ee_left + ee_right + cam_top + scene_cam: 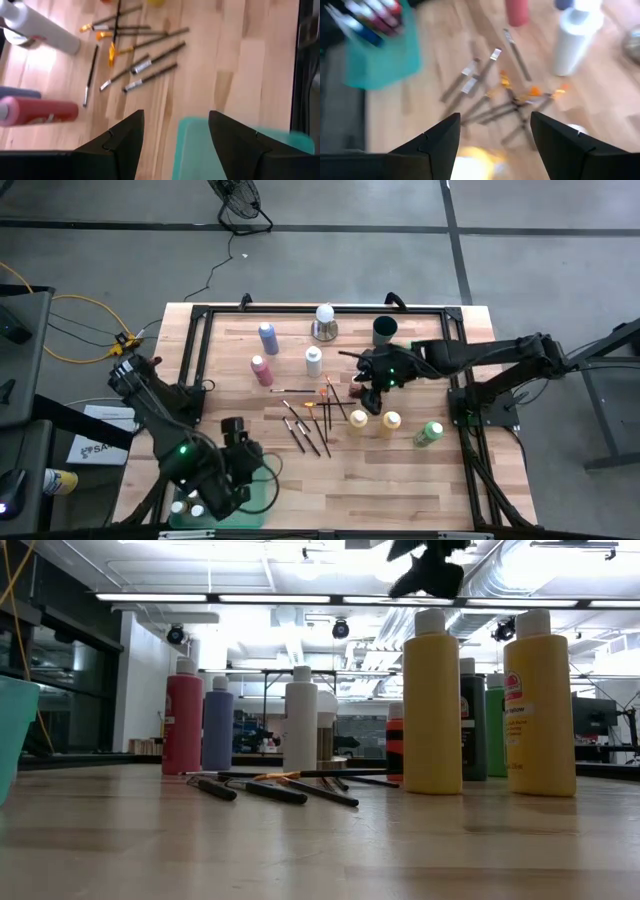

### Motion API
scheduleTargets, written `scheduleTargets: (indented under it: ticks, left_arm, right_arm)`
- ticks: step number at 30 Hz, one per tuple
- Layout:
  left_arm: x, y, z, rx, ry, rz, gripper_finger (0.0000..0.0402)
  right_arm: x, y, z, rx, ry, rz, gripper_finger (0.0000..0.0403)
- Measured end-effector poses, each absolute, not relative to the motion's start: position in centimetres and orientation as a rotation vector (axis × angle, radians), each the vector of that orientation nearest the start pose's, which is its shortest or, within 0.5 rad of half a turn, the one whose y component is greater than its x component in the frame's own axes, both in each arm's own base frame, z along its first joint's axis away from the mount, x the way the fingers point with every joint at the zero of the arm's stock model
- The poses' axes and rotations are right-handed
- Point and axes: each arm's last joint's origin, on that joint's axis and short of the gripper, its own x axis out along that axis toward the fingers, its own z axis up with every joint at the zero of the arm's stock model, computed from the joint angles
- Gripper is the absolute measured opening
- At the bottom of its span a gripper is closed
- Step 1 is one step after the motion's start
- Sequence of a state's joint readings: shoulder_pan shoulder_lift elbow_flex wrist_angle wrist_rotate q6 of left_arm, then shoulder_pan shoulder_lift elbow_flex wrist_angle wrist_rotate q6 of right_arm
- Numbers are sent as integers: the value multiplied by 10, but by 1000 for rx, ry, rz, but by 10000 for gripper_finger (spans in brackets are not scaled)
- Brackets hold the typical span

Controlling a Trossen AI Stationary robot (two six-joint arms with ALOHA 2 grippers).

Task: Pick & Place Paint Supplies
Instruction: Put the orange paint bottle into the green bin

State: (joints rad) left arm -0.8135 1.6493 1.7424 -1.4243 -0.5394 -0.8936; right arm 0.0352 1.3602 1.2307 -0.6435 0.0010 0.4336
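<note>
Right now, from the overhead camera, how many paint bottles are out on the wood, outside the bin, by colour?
Blue bottle: 1
Pink bottle: 1
White bottle: 1
Yellow bottles: 2
Green bottle: 1
Total: 6 in plain sight.

Overhead looks straight down; low looks level across the table (400,480); both wrists share the brushes (145,65).
</note>
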Motion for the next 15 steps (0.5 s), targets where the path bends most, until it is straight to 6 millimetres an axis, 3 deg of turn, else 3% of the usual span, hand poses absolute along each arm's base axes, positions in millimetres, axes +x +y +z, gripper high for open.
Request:
scheduleTargets:
  ticks: [9, 15]
  left_arm:
    - [233, -189, 366, -33, 945, 302, 216]
    - [238, -186, 366, -60, 923, 325, 216]
  right_arm:
    - [282, -11, 308, 43, 905, -104, 235]
    - [290, -20, 283, -83, 996, -57, 235]
